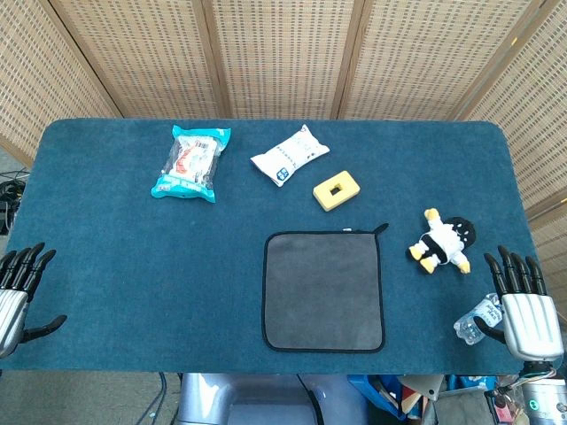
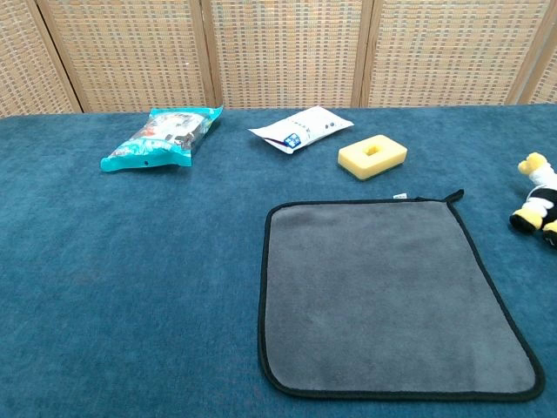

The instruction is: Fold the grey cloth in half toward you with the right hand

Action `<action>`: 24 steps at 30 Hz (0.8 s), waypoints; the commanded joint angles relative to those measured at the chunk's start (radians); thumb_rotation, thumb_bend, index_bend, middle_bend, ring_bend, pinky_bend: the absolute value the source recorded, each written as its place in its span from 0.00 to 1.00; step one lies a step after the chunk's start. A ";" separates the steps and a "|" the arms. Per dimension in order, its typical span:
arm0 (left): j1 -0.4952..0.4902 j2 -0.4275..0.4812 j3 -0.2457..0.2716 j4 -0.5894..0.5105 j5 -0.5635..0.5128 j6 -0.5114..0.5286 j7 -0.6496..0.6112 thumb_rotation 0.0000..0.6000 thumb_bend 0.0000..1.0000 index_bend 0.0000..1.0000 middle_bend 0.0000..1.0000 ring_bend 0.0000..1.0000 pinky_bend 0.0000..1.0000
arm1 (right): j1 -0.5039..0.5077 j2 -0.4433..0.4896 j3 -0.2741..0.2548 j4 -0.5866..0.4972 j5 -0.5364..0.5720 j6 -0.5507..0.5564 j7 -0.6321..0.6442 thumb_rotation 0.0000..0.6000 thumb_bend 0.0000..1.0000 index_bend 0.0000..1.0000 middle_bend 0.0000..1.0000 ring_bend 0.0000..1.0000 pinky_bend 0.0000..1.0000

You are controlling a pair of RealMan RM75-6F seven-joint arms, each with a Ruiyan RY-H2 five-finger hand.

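The grey cloth (image 1: 323, 290) (image 2: 387, 296) lies flat and unfolded on the blue table, near the front edge, with a black hem and a small loop at its far right corner. My right hand (image 1: 524, 310) rests at the table's front right corner, fingers spread and holding nothing, well to the right of the cloth. At the front left edge, my left hand (image 1: 18, 297) also has its fingers apart and empty. The chest view shows neither hand.
A teal snack bag (image 1: 190, 163) (image 2: 161, 136), a white packet (image 1: 290, 156) (image 2: 301, 128) and a yellow sponge block (image 1: 336, 190) (image 2: 372, 156) lie behind the cloth. A plush penguin toy (image 1: 443, 242) (image 2: 540, 205) sits right of it. The blue table (image 1: 133, 266) ends just below the cloth.
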 commanded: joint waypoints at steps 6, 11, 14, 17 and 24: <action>-0.002 0.000 -0.005 0.002 -0.013 -0.009 -0.005 1.00 0.16 0.00 0.00 0.00 0.00 | 0.022 0.001 0.003 0.013 0.000 -0.039 0.018 1.00 0.00 0.00 0.00 0.00 0.00; -0.003 -0.004 -0.016 0.002 -0.028 -0.006 0.001 1.00 0.16 0.00 0.00 0.00 0.00 | 0.106 0.019 0.036 0.008 -0.007 -0.141 0.027 1.00 0.00 0.00 0.00 0.00 0.00; -0.007 -0.008 -0.023 0.002 -0.038 -0.010 0.011 1.00 0.16 0.00 0.00 0.00 0.00 | 0.187 0.034 0.080 0.004 -0.007 -0.223 0.018 1.00 0.00 0.02 0.00 0.00 0.00; -0.014 -0.015 -0.031 0.003 -0.057 -0.025 0.021 1.00 0.16 0.00 0.00 0.00 0.00 | 0.292 0.027 0.137 0.001 0.024 -0.335 0.010 1.00 0.01 0.10 0.00 0.00 0.00; -0.028 -0.020 -0.048 0.006 -0.099 -0.055 0.027 1.00 0.16 0.00 0.00 0.00 0.00 | 0.505 -0.091 0.233 0.067 0.182 -0.570 -0.026 1.00 0.25 0.24 0.00 0.00 0.00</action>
